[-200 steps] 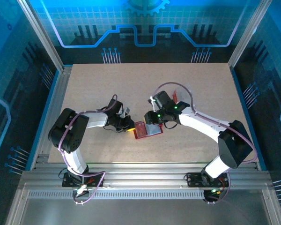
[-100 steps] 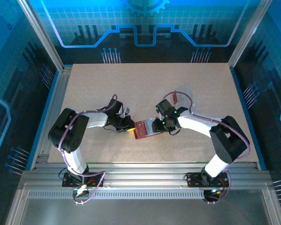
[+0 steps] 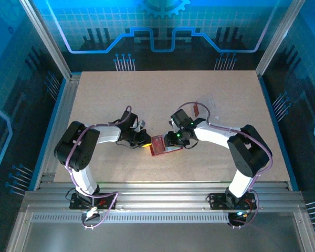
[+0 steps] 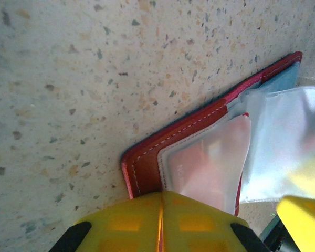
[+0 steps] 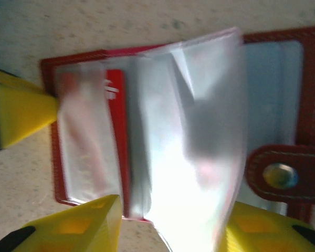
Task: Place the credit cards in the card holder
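- The card holder [image 3: 165,147] lies open on the table [image 3: 147,94], a little near of centre, between the two grippers
- The left gripper [image 3: 145,140] is pinched closed on the holder's left edge, pinning it flat; a firm hold there should steady the pockets
- The right gripper [image 3: 176,139] has its jaws partly open, astride a lifted clear pocket leaf [image 5: 199,131] (no grasp evident); a red card [image 5: 114,115] shows in a pocket beside it
- Both arms reach low and inward, wrists facing each other across the holder

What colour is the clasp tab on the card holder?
The clasp tab is red with a silvery round snap; clearest in the right wrist view.
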Robot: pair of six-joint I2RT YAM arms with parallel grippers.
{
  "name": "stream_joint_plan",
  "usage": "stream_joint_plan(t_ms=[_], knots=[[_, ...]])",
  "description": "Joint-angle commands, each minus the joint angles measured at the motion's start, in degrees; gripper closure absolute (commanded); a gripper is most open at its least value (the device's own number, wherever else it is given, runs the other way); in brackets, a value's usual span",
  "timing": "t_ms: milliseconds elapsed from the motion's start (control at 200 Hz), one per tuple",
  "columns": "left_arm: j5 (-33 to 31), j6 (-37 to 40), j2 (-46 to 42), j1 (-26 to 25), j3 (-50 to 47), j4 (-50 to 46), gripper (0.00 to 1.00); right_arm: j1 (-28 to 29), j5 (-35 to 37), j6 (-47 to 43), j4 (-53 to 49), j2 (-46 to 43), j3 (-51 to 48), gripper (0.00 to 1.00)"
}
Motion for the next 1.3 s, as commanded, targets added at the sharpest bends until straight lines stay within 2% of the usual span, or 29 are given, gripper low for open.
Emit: stream_joint_plan(t_ms=[0,200,440,590,665,800,960,1101,1196,1296], knots=[[-1.21,-0.73,1.64,-0.06,-1.44,0.42,0.90,3.19,-1.73,-0.74,0.95,-0.66,3.28,0.55],[0.90,-3.26,-2.02,0.19,-2.64,1.85,0.89,6.17,-3.62,0.49,4.59,2.56,4.98,0.53],[-0.96,-6.53,-13.23,4.22,-7.58,0.00,0.78,6.66,-6.71,1.75,8.86,4.34,4.45,0.52],[-3.60,-6.58,-21.82,6.35,-9.90,-4.61,0.74,6.76,1.35,0.28,2.51,-0.14,5.40,0.53],[-4.31,-6.30,-25.54,6.36,-10.26,-6.69,0.71,6.52,5.69,0.13,-1.61,0.66,6.59,0.59],[-4.38,-5.69,-29.65,6.36,-9.73,-10.09,0.67,6.85,6.21,0.11,-2.08,5.51,7.91,0.84],[-4.57,-4.98,-29.59,6.27,-7.58,-12.76,0.65,8.36,8.55,-0.21,-2.21,12.07,10.90,0.86],[-5.11,-5.35,-27.46,6.19,-5.71,-13.34,0.64,9.01,5.77,-1.43,-0.96,16.21,12.62,0.86],[-5.19,-5.51,-25.43,6.03,-4.32,-13.12,0.64,9.10,3.36,-3.12,-0.58,15.35,12.90,0.83],[-5.69,-5.25,-23.17,5.50,-2.90,-13.21,0.63,8.15,4.99,-5.24,-3.94,11.35,13.82,0.78]])
